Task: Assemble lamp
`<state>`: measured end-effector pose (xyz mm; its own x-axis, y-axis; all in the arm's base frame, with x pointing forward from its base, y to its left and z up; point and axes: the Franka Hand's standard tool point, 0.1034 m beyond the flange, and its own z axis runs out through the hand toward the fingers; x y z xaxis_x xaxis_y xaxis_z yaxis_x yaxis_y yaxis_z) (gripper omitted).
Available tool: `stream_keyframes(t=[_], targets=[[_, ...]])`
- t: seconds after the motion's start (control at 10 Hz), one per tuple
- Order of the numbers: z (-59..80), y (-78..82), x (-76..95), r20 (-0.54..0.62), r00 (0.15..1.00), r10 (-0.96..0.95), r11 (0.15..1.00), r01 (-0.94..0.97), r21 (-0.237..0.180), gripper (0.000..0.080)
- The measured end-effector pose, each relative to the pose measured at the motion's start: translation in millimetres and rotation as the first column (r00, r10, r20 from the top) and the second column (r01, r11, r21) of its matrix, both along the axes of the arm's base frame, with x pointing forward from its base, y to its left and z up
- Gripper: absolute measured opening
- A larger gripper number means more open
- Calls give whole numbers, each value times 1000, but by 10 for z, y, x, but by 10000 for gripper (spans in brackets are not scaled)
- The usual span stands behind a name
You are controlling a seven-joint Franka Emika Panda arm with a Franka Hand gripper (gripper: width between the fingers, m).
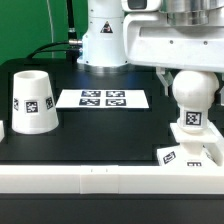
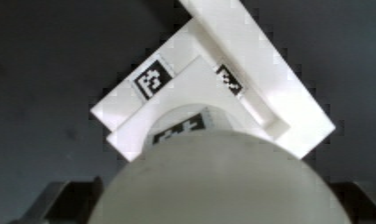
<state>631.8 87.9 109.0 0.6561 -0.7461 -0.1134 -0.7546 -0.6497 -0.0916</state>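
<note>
The rounded white bulb point(image 1: 191, 100) is in my gripper point(image 1: 190, 78) at the exterior view's right, its tagged stem standing in the square-topped base point(image 1: 187, 152). The fingers close on the bulb's round top. In the wrist view the bulb point(image 2: 211, 175) fills the near part of the picture, with the tagged base point(image 2: 203, 85) beyond it. The dark fingertips point(image 2: 69, 200) show at either side of the bulb. The tapered cup-like shade point(image 1: 33, 101) stands mouth down at the exterior view's left, apart from the rest.
The marker board point(image 1: 102, 98) lies flat on the black table between the shade and the bulb. A white rim point(image 1: 100, 178) edges the table's front. The robot pedestal point(image 1: 103, 40) stands at the back.
</note>
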Motion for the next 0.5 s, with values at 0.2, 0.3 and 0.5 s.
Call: stream_keyframes(t=[0.2,0.3,0.5], targets=[[-3,17,-4,-21,992,-128,992,128,2,573],[-4,29,-5,-35,975,-220,975,221,4,573],[-9,46,0,-59,924,-379,925,380,16,573]])
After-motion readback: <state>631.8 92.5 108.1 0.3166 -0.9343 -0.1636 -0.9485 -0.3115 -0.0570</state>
